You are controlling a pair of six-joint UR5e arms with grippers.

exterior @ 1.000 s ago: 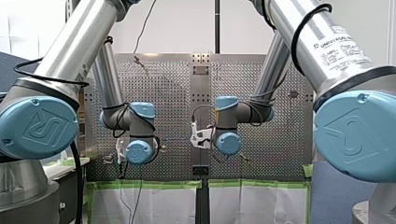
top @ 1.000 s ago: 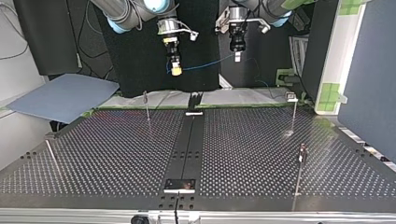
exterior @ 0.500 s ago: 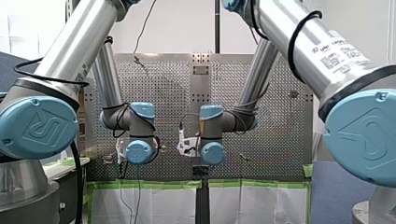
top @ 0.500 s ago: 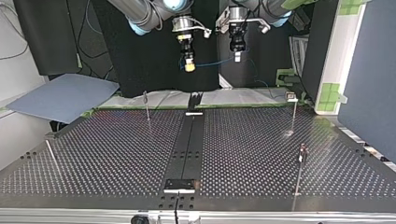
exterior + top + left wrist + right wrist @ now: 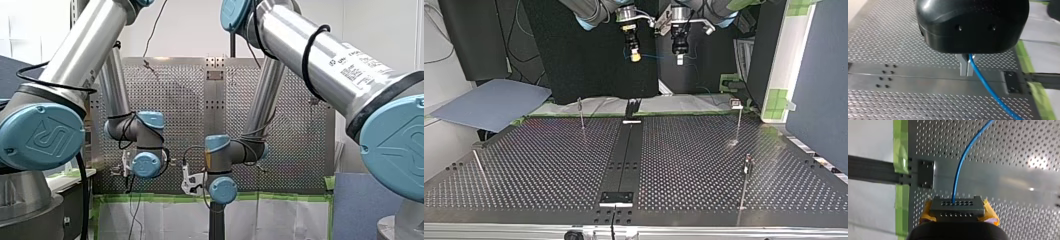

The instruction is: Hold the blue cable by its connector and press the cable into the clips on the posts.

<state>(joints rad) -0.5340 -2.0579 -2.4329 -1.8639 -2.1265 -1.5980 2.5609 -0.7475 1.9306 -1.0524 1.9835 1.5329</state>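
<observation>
Two arms hang side by side above the far edge of the counter [image 5: 549, 165] in the top view, and the blue cable [image 5: 657, 56] runs between them as a short, nearly level span. My left tool [image 5: 966, 67] has its metal fingers [image 5: 963, 66] pressed together on the cable. From that pinch the cable leads away from the tool at a slant, over the perforated counter toward a strip of green tape [image 5: 1023, 55] at its edge. My right tool [image 5: 957, 206] shows yellow pads [image 5: 990, 213] on either side of a black block [image 5: 957, 210] at its tip, and it is also clamped on the cable. The cable comes straight out of the block's front face, then bends aside in a long curve across the counter. That block is the connector. In the top view my right tool, yellow-tipped, is at the left of the pair and my left tool at the right, both well above the counter. Several thin posts [image 5: 582, 115] stand upright on the counter below, among them one at the far left, one at the far right and one nearer at the right. The cable is well apart from all of them.
</observation>
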